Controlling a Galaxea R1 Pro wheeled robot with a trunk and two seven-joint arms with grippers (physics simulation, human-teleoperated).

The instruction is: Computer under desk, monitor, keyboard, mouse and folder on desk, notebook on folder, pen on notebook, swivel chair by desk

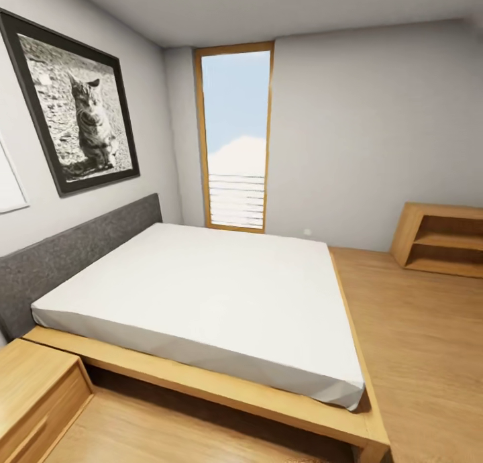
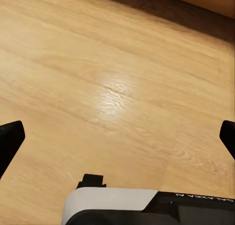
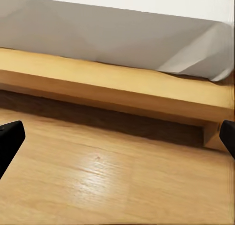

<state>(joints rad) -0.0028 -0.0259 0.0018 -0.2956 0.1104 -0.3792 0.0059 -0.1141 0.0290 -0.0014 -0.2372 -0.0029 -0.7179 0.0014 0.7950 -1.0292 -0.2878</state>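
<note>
One wide bed with a white mattress on a wooden frame stood in the bedroom, its grey headboard against the wall under a framed cat picture, a bedside cabinet cut off at the head view's lower corner. Both the left gripper and the right gripper hung spread wide and empty above the plank floor, only their black fingertips visible. A low wooden shelf was cut off by the frame edge.

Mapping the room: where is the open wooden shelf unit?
Head view: the low open wooden shelf unit stands on the plank floor against the grey wall, right of the white-mattressed bed.
</note>
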